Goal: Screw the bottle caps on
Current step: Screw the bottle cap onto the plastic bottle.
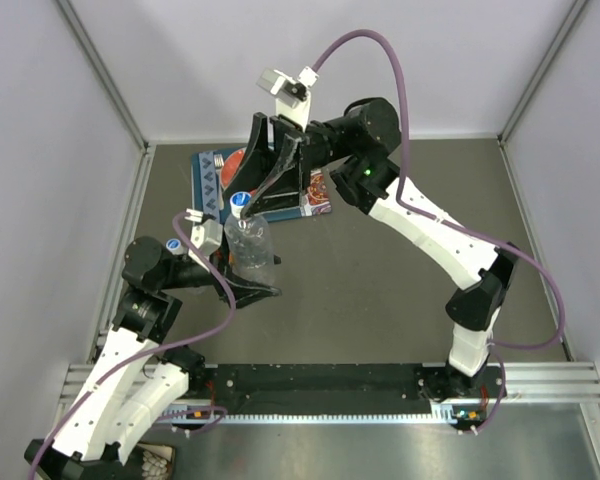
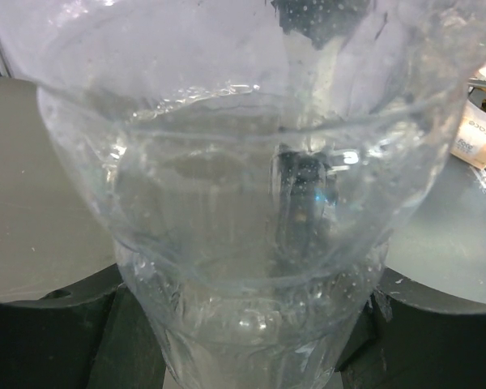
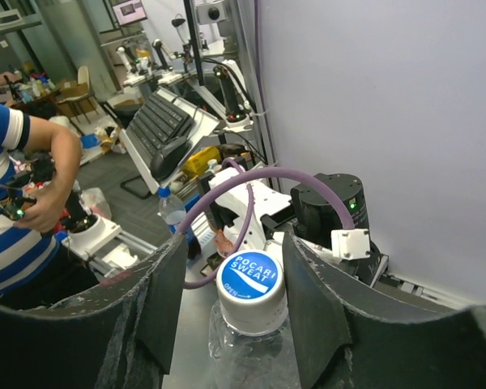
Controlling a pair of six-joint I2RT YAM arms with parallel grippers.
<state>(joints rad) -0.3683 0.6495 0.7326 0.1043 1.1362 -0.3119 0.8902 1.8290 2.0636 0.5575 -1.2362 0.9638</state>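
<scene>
R end effector [image 3: 236, 258] straddles bottle cap [image 3: 252, 290] w/ gap, clear only on wrist cam.

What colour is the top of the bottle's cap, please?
Blue, white lettering: see the cap in right wrist view.

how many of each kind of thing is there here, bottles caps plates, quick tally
clear bottles: 2, one gripped and one standing apart
blue-topped caps: 2, one on the gripped bottle, one on the other
patterned plate: 1
total: 5
</scene>
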